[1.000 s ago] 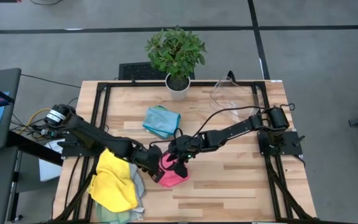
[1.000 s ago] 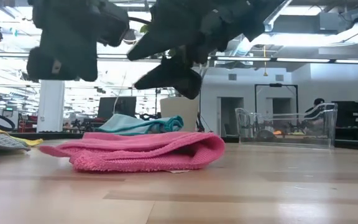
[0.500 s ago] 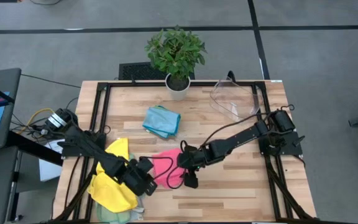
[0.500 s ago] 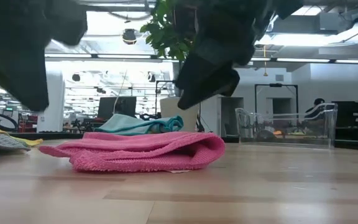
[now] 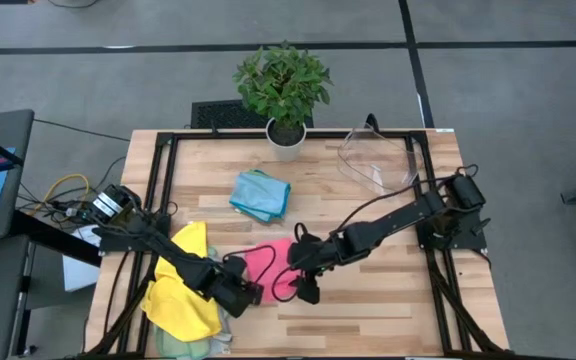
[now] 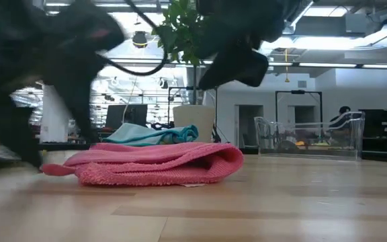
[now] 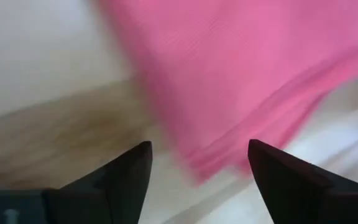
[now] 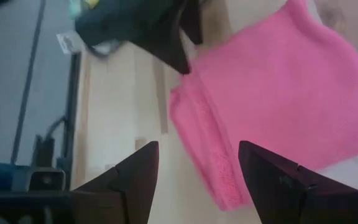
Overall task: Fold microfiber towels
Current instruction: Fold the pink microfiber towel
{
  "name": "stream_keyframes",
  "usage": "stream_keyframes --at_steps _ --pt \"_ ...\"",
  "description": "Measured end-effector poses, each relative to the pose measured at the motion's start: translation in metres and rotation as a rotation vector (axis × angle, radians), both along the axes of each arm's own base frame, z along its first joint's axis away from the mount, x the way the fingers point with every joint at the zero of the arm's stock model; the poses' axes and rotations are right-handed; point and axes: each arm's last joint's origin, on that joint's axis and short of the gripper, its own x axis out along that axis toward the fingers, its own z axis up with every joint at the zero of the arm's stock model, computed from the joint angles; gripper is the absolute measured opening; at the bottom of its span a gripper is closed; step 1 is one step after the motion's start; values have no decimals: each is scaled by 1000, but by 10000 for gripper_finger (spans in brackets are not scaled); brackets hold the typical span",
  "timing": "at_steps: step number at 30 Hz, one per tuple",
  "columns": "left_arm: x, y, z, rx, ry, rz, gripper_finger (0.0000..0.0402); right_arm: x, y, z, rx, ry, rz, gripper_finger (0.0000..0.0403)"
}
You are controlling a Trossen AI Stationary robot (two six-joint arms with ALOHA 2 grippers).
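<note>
Pink towel (image 5: pixel 271 268) part-folded on bench (image 5: pixel 368 310). Left hand (image 5: pixel 249 294) and right hand (image 5: pixel 305 290) flank it, both spread wide, holding nothing. Next: regrasp near edge, fold again.

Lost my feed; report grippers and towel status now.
Left gripper open at pink towel's near-left edge. Right gripper open, above its right edge. Towel lies folded on table, unheld. Nothing in the way.
</note>
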Motion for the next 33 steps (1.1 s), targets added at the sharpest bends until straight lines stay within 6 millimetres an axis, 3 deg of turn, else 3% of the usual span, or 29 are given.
stream_keyframes --at_steps 4,12,20,29,33 --pt "9 -2 7 -11 -141 79 257 -2 3 1 -7 -2 4 248" --pt "9 -3 0 -49 -111 112 241 -3 5 1 -9 -3 8 248" --pt "0 -3 23 -99 -109 71 229 -3 5 1 -19 -7 22 248" --pt "2 -7 -3 -96 -47 138 226 -3 6 1 -23 -10 32 248" --pt "4 -5 -3 -74 -69 164 226 -3 6 1 -28 -9 36 248"
